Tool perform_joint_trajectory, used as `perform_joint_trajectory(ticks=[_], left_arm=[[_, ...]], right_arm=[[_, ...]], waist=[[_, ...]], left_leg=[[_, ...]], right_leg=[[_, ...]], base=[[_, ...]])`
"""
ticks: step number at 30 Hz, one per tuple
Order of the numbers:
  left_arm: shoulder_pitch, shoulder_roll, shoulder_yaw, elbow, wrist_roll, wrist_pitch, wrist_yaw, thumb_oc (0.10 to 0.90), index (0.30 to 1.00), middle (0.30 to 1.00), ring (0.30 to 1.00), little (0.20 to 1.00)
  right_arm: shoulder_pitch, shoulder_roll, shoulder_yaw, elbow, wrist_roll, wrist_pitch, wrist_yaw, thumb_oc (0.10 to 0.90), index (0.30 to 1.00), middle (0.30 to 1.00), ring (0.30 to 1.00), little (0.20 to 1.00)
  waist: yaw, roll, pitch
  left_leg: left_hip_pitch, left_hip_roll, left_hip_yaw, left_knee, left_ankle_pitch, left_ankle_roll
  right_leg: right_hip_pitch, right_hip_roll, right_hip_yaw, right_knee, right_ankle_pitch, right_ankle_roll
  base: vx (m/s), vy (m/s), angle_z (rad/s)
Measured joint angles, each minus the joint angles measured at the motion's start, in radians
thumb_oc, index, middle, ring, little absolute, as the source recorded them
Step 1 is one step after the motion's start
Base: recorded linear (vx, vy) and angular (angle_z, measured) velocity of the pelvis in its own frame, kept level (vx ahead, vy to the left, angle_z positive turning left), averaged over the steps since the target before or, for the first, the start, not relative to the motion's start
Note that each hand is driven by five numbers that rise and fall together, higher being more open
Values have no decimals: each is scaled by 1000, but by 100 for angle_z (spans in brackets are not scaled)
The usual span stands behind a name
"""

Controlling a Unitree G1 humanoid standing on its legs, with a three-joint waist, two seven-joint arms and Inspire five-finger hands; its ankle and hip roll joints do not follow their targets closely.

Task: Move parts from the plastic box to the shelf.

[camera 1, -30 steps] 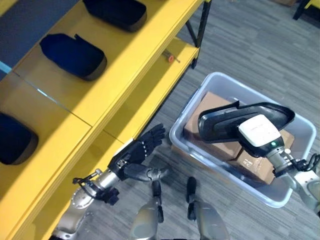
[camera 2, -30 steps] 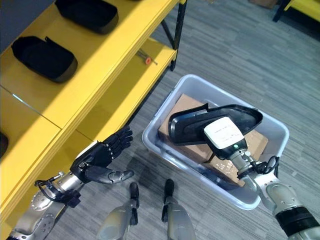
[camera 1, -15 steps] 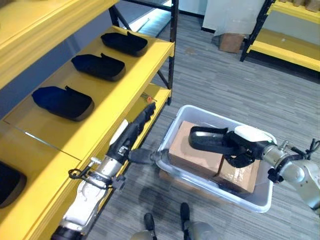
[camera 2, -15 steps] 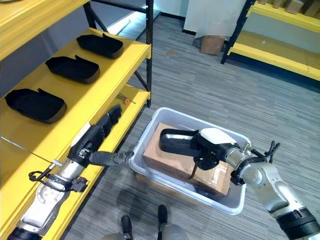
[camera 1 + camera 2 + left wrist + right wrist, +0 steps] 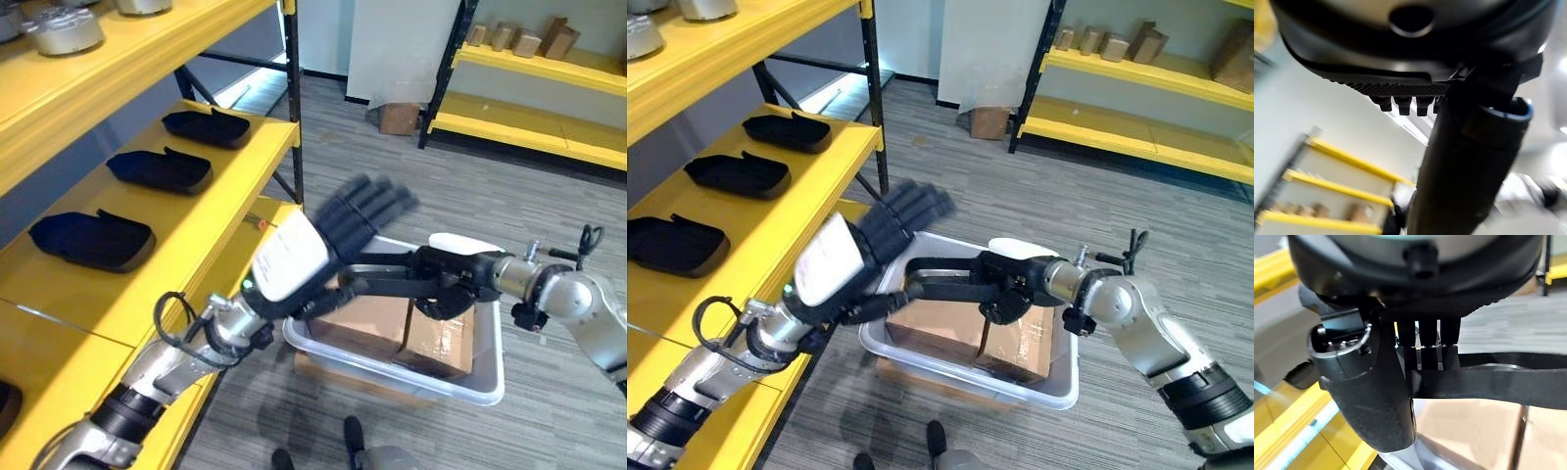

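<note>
Left hand (image 5: 294, 259): raised in front of the plastic box, fingers straight and spread, holding nothing; its white back faces the camera.
Plastic box (image 5: 392, 367): pale grey, on the floor beside the yellow shelf, holding two cardboard boxes (image 5: 940, 328) side by side.
Right hand (image 5: 1014, 284): over the plastic box, fingers and thumb curled round one end of a black part (image 5: 940, 277).
Black part: long and flat, held level above the cardboard boxes, reaching toward the left hand.
Shelf (image 5: 211, 181): yellow, left of the plastic box; four black tray-like parts (image 5: 157, 168) lie in a row on its middle level.
Far shelf (image 5: 534, 132): yellow, across the grey floor, with small brown boxes on top.
</note>
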Motion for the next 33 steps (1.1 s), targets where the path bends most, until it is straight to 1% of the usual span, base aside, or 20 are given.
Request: perform_joint_trajectory(ticks=[2,5,8,9,10,11,13,15,16,19,20,24,26,28,30,33], left_arm=[[0,13,-23,22,7,-13,-2,900,1000,1000,1000,1000],[1,42,-30,40,0,-16,-16,900,1000,1000,1000,1000],[8,80,-30,49,-7,-16,-73,900,1000,1000,1000,1000],[23,111,-30,62,-9,-16,-103,900,1000,1000,1000,1000],[60,142,-23,83,-29,-16,-126,900,1000,1000,1000,1000],[94,151,-1,95,-35,-16,-132,900,1000,1000,1000,1000],[131,153,26,119,-38,-14,-132,900,1000,1000,1000,1000],[181,154,74,144,-29,-5,-122,900,1000,1000,1000,1000],[213,155,113,155,10,9,-73,900,1000,1000,1000,1000],[216,168,147,182,96,16,28,900,1000,1000,1000,1000],[216,182,161,189,130,36,105,900,1000,1000,1000,1000],[216,184,214,218,178,37,225,900,1000,1000,1000,1000],[216,183,234,223,201,37,246,900,1000,1000,1000,1000],[214,182,235,222,204,35,266,900,1000,1000,1000,1000],[213,179,235,222,227,38,309,900,1000,1000,1000,1000],[208,175,234,222,232,39,320,900,1000,1000,1000,1000]], right_arm=[[-44,-9,33,0,-1,8,10,400,300,300,300,300],[-61,-16,45,7,-2,22,16,400,300,300,300,300],[-61,-37,46,13,-2,25,19,400,300,300,300,300],[-61,-62,45,13,-2,25,19,400,300,300,300,300],[-61,-83,42,13,-2,25,24,400,300,300,300,300],[-61,-88,41,13,-2,25,28,400,300,300,300,300],[-61,-92,41,17,-2,24,33,400,300,300,300,300],[-61,-96,40,28,-2,24,47,400,300,300,300,300],[-61,-101,40,39,-2,24,61,400,300,300,300,300],[-60,-112,40,39,-1,23,78,400,300,300,300,300],[-60,-117,40,38,0,19,92,400,300,300,300,300],[-42,-124,32,-22,20,19,124,400,300,300,300,300],[-37,-124,32,-65,21,18,140,400,300,300,300,300],[-37,-123,32,-90,39,8,152,400,300,300,300,300],[-37,-123,32,-120,46,11,168,400,300,300,300,300],[-35,-123,32,-137,52,9,184,400,300,300,300,300]], waist=[[-6,3,-2],[-8,5,-3],[-1,15,-8],[-2,22,-12],[-7,27,-15],[-11,28,-16],[-13,29,-16],[-11,30,-16],[-10,31,-16],[1,32,-16],[3,32,-16],[8,32,-16],[5,32,-16],[3,32,-16],[2,32,-16],[4,32,-17]], left_leg=[[0,0,4,0,-1,1],[1,0,10,0,-1,1],[3,0,17,0,-3,2],[5,0,19,0,-5,2],[6,0,21,0,-6,2],[6,1,21,0,-6,2],[6,1,22,0,-6,2],[6,1,22,-4,-7,0],[6,1,22,-4,-11,0],[5,1,22,-4,-11,0],[4,1,22,-4,-11,0],[2,1,23,0,-11,0],[1,2,23,0,-11,0],[2,1,23,0,-12,0],[2,1,23,0,-12,1],[2,1,22,0,-12,0]], right_leg=[[-1,0,3,0,1,0],[-2,1,15,0,2,0],[-3,1,21,0,2,0],[-3,1,23,0,2,0],[-3,1,23,0,3,-1],[-3,2,22,0,3,-1],[-4,2,22,0,2,-1],[-4,2,22,-3,-1,3],[-4,1,22,-7,-2,3],[-5,1,22,-7,-2,2],[-7,1,22,-7,-2,2],[-9,2,21,-7,-3,2],[-9,3,21,-7,-2,1],[-9,3,21,-1,1,-2],[-9,3,21,0,1,-2],[-9,3,22,-1,-3,2]], base=[[-8,42,-5],[3,13,-4],[7,30,-8],[10,45,-7],[4,45,-6],[-1,32,-3],[0,0,0],[0,0,0],[0,0,0],[0,0,0],[0,0,0],[0,0,0],[0,0,0],[0,0,0],[0,0,0],[0,0,0]])
